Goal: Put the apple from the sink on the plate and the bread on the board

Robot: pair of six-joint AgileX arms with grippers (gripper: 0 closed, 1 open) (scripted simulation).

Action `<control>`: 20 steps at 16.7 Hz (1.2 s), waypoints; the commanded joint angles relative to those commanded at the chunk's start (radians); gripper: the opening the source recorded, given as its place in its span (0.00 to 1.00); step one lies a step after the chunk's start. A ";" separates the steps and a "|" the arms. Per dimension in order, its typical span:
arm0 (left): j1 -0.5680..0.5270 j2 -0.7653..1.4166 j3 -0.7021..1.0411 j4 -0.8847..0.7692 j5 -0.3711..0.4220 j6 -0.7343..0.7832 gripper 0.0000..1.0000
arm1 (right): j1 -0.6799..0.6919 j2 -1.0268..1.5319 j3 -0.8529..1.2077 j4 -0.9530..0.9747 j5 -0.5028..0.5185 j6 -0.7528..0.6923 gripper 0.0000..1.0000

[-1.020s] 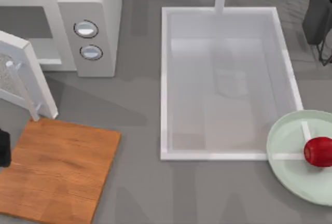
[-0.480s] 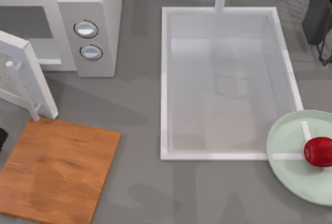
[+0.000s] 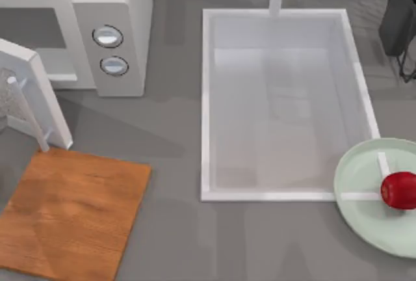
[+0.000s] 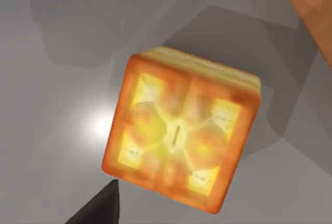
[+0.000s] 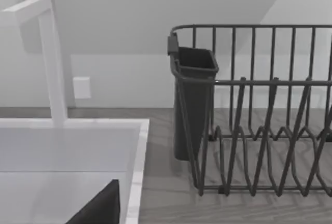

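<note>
bread fills left wrist view — pincer tip seen

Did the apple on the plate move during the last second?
No. In the top view the apple lies at the same spot on the plate, equally near the sink corner.

No lettering, label, brand mark or number can be read on any surface: the microwave with its two round dials, the sink, the plate, the board and the bread all carry plain, unmarked faces.
</note>
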 joint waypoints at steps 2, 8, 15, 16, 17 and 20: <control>0.017 0.132 0.097 -0.072 0.000 0.099 1.00 | 0.000 0.000 0.000 0.000 0.000 0.000 1.00; 0.055 0.384 0.312 -0.203 -0.001 0.297 1.00 | 0.000 0.000 0.000 0.000 0.000 0.000 1.00; 0.061 0.418 0.350 -0.218 -0.002 0.328 1.00 | 0.000 0.000 0.000 0.000 0.000 0.000 1.00; 0.061 0.418 0.350 -0.218 -0.002 0.328 1.00 | 0.000 0.000 0.000 0.000 0.000 0.000 1.00; 0.055 0.415 0.347 -0.217 -0.002 0.327 1.00 | 0.000 0.000 0.000 0.000 0.000 0.000 1.00; 0.056 0.405 0.310 -0.188 -0.003 0.333 1.00 | 0.000 0.000 0.000 0.000 0.000 0.000 1.00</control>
